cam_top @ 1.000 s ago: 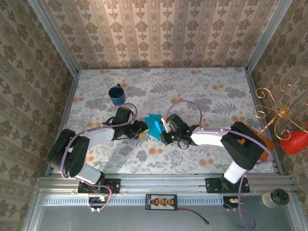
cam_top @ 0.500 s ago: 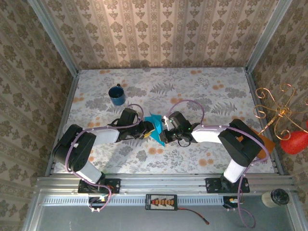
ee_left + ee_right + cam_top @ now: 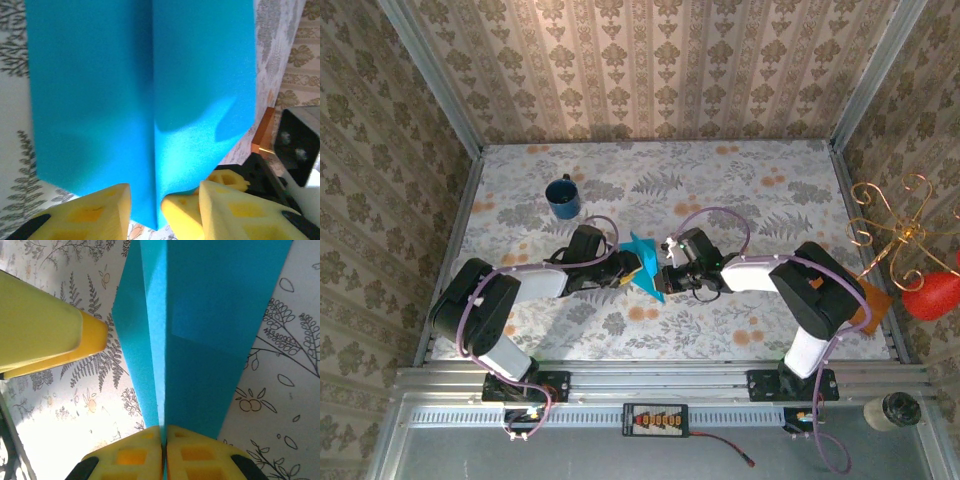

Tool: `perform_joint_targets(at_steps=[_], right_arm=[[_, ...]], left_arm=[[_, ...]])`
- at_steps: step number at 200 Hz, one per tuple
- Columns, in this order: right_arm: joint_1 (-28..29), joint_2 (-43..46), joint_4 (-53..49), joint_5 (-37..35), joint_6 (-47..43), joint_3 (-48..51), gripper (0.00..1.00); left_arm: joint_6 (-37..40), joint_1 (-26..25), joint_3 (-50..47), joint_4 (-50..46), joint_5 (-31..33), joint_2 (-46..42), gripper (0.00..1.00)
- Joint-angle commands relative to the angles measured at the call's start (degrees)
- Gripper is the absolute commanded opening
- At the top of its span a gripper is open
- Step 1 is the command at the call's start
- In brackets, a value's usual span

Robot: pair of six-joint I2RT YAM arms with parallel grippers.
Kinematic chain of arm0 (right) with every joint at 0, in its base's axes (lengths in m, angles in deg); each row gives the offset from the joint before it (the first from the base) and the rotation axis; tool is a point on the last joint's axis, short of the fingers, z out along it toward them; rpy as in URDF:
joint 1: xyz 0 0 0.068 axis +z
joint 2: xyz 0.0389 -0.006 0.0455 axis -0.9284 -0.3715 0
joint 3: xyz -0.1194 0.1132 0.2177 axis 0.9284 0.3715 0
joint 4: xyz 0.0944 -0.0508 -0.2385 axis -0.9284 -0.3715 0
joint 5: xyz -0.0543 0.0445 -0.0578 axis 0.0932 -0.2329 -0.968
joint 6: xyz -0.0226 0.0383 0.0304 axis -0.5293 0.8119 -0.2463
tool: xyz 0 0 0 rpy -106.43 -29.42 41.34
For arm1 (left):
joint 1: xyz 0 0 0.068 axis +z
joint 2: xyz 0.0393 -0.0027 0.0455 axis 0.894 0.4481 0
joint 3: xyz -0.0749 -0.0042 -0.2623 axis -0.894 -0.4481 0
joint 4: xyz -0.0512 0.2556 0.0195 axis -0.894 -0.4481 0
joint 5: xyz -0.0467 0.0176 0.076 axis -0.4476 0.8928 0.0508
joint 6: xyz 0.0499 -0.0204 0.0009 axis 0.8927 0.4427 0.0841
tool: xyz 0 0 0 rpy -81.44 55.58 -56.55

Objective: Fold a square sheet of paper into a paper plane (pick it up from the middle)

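Right gripper (image 3: pixel 663 273) and left gripper (image 3: pixel 627 271) meet almost tip to tip over the middle of the table (image 3: pixel 770 200). That table is the biggest thing before me, covered in a grey cloth printed with ferns and orange flowers. Both arms lie low across it: the left arm (image 3: pixel 525 283) reaches in from one side, the right arm (image 3: pixel 760 272) from the other. Between them sits the blue paper (image 3: pixel 642 262), about mid-table and a little toward the near edge. It is folded along a sharp centre crease, with its two halves falling away to either side. The right gripper has its yellow fingers (image 3: pixel 192 455) pressed tight together on the paper's edge, right at that crease. The left gripper faces the same paper from the opposite side. Its fingers (image 3: pixel 95 215) stand a little apart with the fold hanging down between them, and I cannot tell whether they truly press on it. From the right wrist, one of those left fingers shows just beside the paper's edge. A dark blue mug (image 3: pixel 561 197) stands upright well apart, toward the far left. Smallest of all, a corner of an orange-brown board (image 3: pixel 876 298) peeks out from under the right arm at the table's right edge.
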Motion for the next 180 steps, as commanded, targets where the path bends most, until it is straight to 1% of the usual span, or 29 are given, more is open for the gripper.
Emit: perform_joint_targets(at_steps=[1,22,69,100,180], right_arm=[[-0.8,-1.4,0.0,4.3,0.7,-0.4,0.11],[-1.2,-2.0,-0.7,5.7,0.6,-0.9,0.11],[-1.8,-2.8,-1.9,6.4,0.3,-1.5,0.12],[-2.0,-3.1,-2.2,6.5,0.2,-1.4,0.12],[-2.5,-2.8,-2.5,6.9,0.0,-1.5,0.13]], left_arm=[[0.1,-0.8,0.1,4.3,-2.4,1.7,0.40],[0.3,-1.4,1.3,6.5,-4.2,3.2,0.39],[-0.1,-2.1,3.9,9.5,-5.5,6.4,0.25],[-0.1,-2.1,5.0,10.3,-5.2,6.9,0.20],[0.3,-2.1,7.4,9.2,-5.5,10.5,0.16]])
